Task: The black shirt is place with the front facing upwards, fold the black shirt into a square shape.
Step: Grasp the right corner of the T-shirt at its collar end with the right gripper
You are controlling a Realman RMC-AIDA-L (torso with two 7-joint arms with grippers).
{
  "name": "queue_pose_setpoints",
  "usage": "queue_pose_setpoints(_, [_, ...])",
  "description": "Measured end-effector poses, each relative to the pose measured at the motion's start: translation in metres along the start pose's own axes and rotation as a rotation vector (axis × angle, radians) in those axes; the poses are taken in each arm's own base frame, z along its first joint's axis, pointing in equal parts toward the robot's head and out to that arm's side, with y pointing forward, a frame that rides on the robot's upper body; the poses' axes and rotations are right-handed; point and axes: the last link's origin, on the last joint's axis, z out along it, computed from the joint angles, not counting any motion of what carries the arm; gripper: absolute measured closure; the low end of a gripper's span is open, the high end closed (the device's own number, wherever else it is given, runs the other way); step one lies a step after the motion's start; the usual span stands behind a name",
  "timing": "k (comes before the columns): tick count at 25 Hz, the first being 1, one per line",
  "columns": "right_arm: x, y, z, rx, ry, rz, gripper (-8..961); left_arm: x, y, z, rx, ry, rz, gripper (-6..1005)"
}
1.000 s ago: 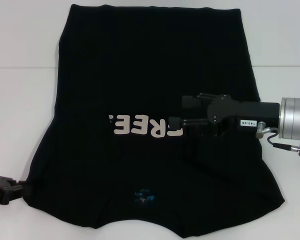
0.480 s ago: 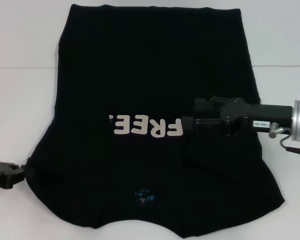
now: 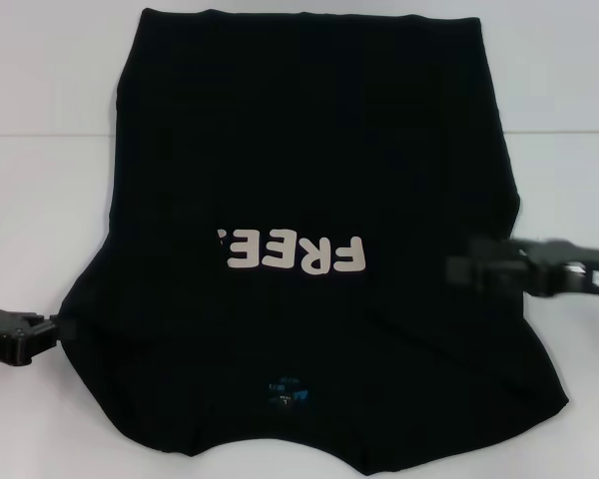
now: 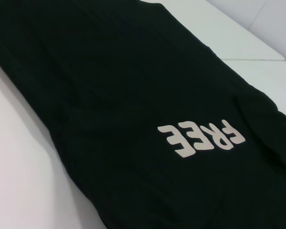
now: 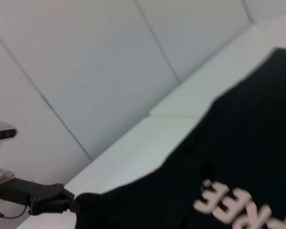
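The black shirt (image 3: 299, 150) lies flat on the white table, front up, with its off-white lettering (image 3: 292, 254) reading upside down and a small blue neck label (image 3: 285, 391) near the front edge. My left gripper (image 3: 48, 327) sits low at the shirt's left edge, its tip touching the fabric; the right wrist view also shows the left gripper (image 5: 69, 202) meeting that edge. My right gripper (image 3: 461, 261) hovers over the shirt's right side, open, with nothing between its fingers. In the left wrist view the shirt (image 4: 109, 95) and its lettering (image 4: 200, 137) appear, with white table and wall panels beside them.
The white table (image 3: 40, 200) shows bare to the left, right and back of the shirt, crossed by a seam line. White wall panels (image 5: 86, 57) stand behind the table.
My right gripper has drawn back to the right, off the lettering toward the shirt's right edge. My left gripper has risen a little and closed on the shirt's left edge.
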Motion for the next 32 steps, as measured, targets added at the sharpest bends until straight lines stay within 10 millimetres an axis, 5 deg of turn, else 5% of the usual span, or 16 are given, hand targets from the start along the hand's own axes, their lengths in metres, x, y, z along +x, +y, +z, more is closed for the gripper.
queue_pose_setpoints(7, [0.024,-0.015,-0.034,0.096,0.106,0.191,8,-0.003,0.002,0.0,-0.001,0.004,-0.006,976])
queue_pose_setpoints(15, [0.035,-0.028,-0.05,0.198,0.185,0.298,9,-0.004,0.001,0.0,0.004,0.009,-0.012,975])
queue_pose_setpoints(32, [0.056,-0.031,-0.04,0.243,0.266,0.32,9,-0.003,0.002,0.001,0.001,0.013,-0.009,976])
